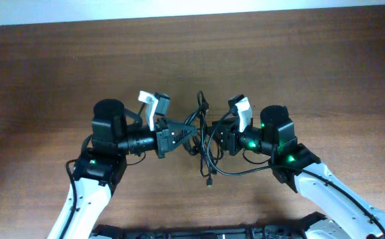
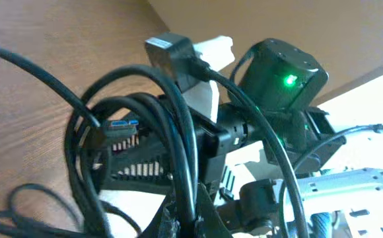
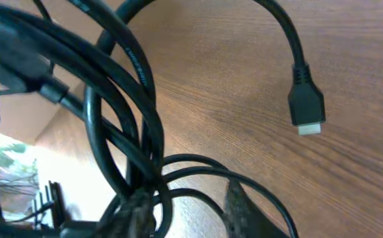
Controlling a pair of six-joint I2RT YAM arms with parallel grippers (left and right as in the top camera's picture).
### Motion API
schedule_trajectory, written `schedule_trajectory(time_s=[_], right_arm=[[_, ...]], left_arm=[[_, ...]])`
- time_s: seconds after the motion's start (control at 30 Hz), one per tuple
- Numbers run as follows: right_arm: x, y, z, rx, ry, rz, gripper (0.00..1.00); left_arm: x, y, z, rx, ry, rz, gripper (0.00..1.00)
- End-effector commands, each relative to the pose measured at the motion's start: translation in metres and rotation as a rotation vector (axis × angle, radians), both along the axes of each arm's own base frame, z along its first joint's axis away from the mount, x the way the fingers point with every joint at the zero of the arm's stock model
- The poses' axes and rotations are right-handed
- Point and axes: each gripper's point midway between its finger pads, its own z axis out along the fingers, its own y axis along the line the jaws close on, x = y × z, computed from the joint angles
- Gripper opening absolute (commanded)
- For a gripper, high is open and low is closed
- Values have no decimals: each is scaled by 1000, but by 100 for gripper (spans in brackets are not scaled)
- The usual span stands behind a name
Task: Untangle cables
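Overhead: left claw (image 1: 194, 133) tight on cables (image 1: 208, 162)

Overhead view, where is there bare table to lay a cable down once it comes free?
The table is bare in a wide patch left of the left gripper, in another right of the right gripper, and in a strip along the far edge. The middle is crowded: the cables bunch between both grippers and trail toward the front.

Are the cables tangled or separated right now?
Tangled. In the right wrist view the cables loop through and across each other in one bundle, and the overhead view shows a single clump, not separate cords.
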Motion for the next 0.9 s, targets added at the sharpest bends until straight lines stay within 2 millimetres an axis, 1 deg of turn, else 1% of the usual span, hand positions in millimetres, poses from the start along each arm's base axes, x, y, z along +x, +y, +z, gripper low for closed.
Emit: schedule_trajectory(time_s=[0.0, 0.07, 0.13, 0.2, 0.23, 0.33, 0.37, 0.43, 0.47, 0.5, 0.53, 0.57, 0.6, 0.63, 0.67, 0.7, 0.73, 0.8, 0.83, 0.87], right_arm=[[4, 1, 3, -4, -20, -10, 28], [5, 2, 7, 4, -37, -10, 30], [6, 2, 8, 5, -45, -10, 36], [7, 2, 7, 2, -48, -7, 37], [7, 3, 5, 0, -43, -7, 37], [13, 3, -14, -25, -8, -14, 36], [15, 2, -20, -37, 1, -25, 36], [20, 4, -20, -29, -18, -27, 35], [24, 1, -17, -27, -31, -43, 16], [30, -7, -17, -24, -26, -70, 4], [37, -20, -20, -20, 7, -116, 4], [43, -38, -25, -15, 62, -180, 4], [50, -63, -31, -13, 118, -254, 4], [52, -80, -35, -15, 153, -301, 4], [55, -109, -44, -16, 213, -376, 4], [54, -129, -51, -15, 264, -431, 4], [51, -145, -56, 1, 314, -465, 4], [46, -161, -56, 57, 365, -483, 4], [45, -164, -55, 79, 373, -480, 4], [43, -165, -49, 121, 377, -457, 4]], left_arm=[[-10, -9, 9, -21, -3, -46, 0], [-11, -10, 9, -29, 36, -42, 0], [-13, -11, 10, -35, 46, -49, 0], [-16, -12, 16, -60, 62, -73, 0], [-18, -14, 21, -77, 55, -88, 0], [-24, -26, 35, -112, 17, -129, 0], [-27, -28, 36, -116, 19, -141, 0], [-34, -35, 36, -115, 24, -168, 0], [-37, -36, 36, -115, 24, -178, 0], [-37, -36, 34, -110, 38, -178, 0], [-38, -36, 31, -104, 52, -177, 0], [-37, -36, 29, -95, 51, -171, 0], [-37, -35, 27, -89, 32, -175, 0], [-37, -35, 27, -88, 26, -175, 0], [-35, -33, 27, -87, 26, -167, 0], [-33, -31, 27, -87, 24, -158, 0], [-29, -28, 27, -85, 10, -145, 0], [-18, -23, 23, -65, -2, -85, 0], [-9, -20, 18, -43, 8, -30, 0], [4, -14, 6, 3, 33, 63, 0]])
